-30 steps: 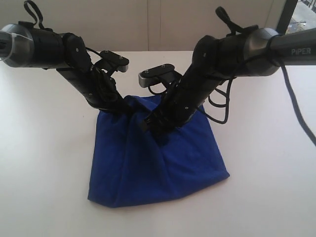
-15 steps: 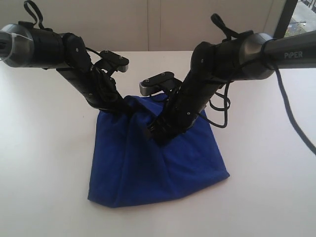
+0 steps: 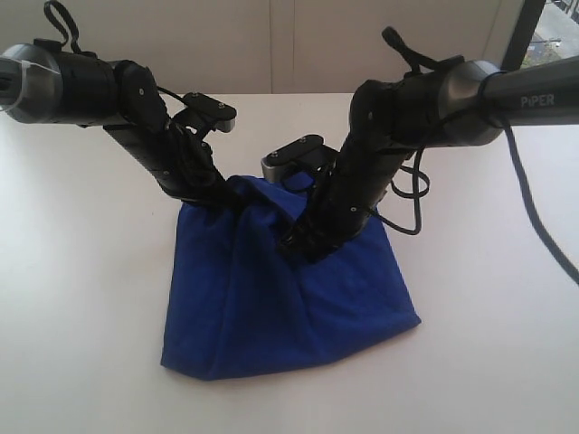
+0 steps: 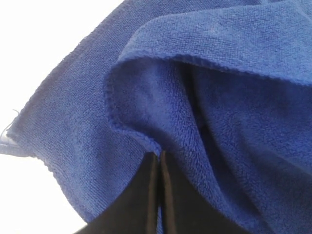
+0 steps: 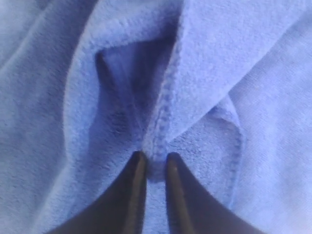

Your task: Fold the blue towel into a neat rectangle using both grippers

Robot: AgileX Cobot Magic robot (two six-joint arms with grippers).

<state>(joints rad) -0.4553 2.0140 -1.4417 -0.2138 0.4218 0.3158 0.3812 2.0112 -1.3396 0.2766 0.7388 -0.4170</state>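
Note:
The blue towel (image 3: pixel 289 307) lies bunched on the white table, its far edge lifted off the surface. My left gripper (image 3: pixel 224 201) holds the far left part of that edge. In the left wrist view the towel (image 4: pixel 219 97) fills most of the frame and the left gripper (image 4: pixel 158 155) is shut on its stitched hem. My right gripper (image 3: pixel 298 249) presses into the towel's upper middle. In the right wrist view the right gripper (image 5: pixel 152 158) has its jaws drawn in on a hemmed fold of the towel (image 5: pixel 243 73).
The white table (image 3: pixel 81 298) spreads around the towel on all sides. Black cables (image 3: pixel 407 194) loop from the right arm just above the towel's far right edge. A wall stands behind the table's far edge.
The right gripper has shifted slightly to the right over the towel and its jaws have narrowed onto a fold. The left arm has not moved.

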